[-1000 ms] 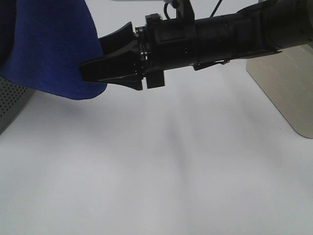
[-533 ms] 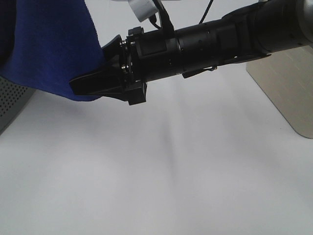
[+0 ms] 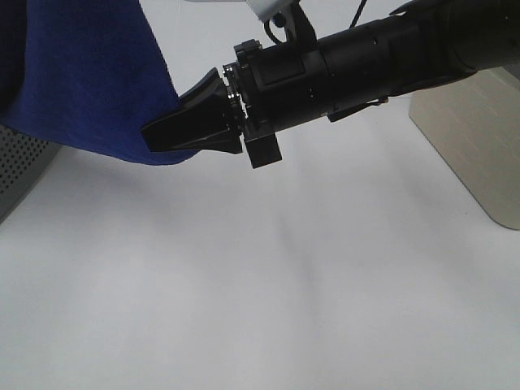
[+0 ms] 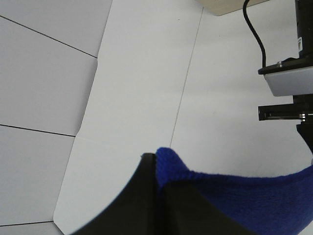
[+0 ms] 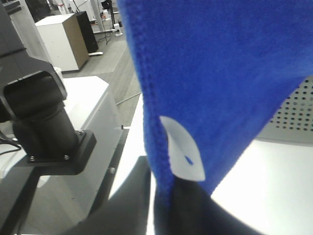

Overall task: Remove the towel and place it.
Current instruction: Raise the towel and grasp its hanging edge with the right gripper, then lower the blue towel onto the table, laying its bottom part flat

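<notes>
- The towel (image 3: pixel 85 77) hung in the air above the far left corner of the surface (image 3: pixel 268 309), lifted clear of it, with its lowest fold drooping toward the perforated basket (image 3: pixel 18 166) at the left edge.
- Its white label (image 5: pixel 182 155) sat on the hemmed edge, just above where that hem ran down between the right tool's fingers.
- The right tool (image 3: pixel 156 136), reaching across from the right side, had its jaws drawn together on that lower hem; the wrist view showed the cloth pinched between them.
- The left tool (image 4: pixel 156 169) was clamped shut on another part of the towel's edge, a blue bulge of cloth showing just past its fingertips.
- A flat beige panel (image 3: pixel 475 138) stood at the far right edge, well apart from the cloth.
- Step in hand, as I judged it: the removal looked done and the two-handed hold was just being made, so the towel was ready to be carried and spread.
- The next move would call for drawing the two tools apart to pull the cloth taut, then lowering it together onto the open middle of the surface.
- The right tool's bite looked shallow at the hem, so a hard pull could slip it free.
</notes>
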{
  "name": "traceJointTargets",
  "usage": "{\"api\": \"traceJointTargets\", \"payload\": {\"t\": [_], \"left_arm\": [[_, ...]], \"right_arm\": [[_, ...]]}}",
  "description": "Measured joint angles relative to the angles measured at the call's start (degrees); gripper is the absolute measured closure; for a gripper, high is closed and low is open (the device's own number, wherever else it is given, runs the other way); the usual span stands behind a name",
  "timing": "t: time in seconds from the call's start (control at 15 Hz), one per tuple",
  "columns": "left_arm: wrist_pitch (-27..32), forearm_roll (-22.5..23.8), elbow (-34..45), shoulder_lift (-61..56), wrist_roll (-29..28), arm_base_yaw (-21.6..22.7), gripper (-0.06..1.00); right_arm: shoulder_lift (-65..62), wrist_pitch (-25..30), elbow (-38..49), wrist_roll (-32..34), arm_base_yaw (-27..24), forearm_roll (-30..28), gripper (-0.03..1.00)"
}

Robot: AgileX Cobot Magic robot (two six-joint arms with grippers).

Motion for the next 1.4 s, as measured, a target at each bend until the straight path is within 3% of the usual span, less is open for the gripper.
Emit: {"api": "traceJointTargets", "payload": {"t": [0.07,0.4,0.67,1.0,1.27,1.4], "left_arm": [[0.0,0.17,0.0,0.0,0.0,0.0,0.94],[0.0,0.17,0.0,0.0,0.0,0.0,0.94],[0.0,0.17,0.0,0.0,0.0,0.0,0.94],[-1.43,0.0,0.0,0.0,-1.38,0.0,0.94],[-8.19,0.0,0.0,2.01,-6.25,0.0,0.94],[-12.26,0.34,0.0,4.3,-8.54,0.06,0.94]], "right_arm": [[0.0,1.2,0.0,0.92,0.0,0.0,0.95],[0.0,2.86,0.0,4.93,-0.06,0.17,0.95],[0.0,-3.04,-1.26,24.98,-0.63,-3.67,0.95],[-7.22,-5.84,-5.61,47.96,-5.9,-21.2,0.95],[-13.69,-7.73,-11.92,63.94,-7.33,-37.53,0.95],[-15.24,-8.14,-16.96,72.08,-7.33,-48.36,0.95]]}}
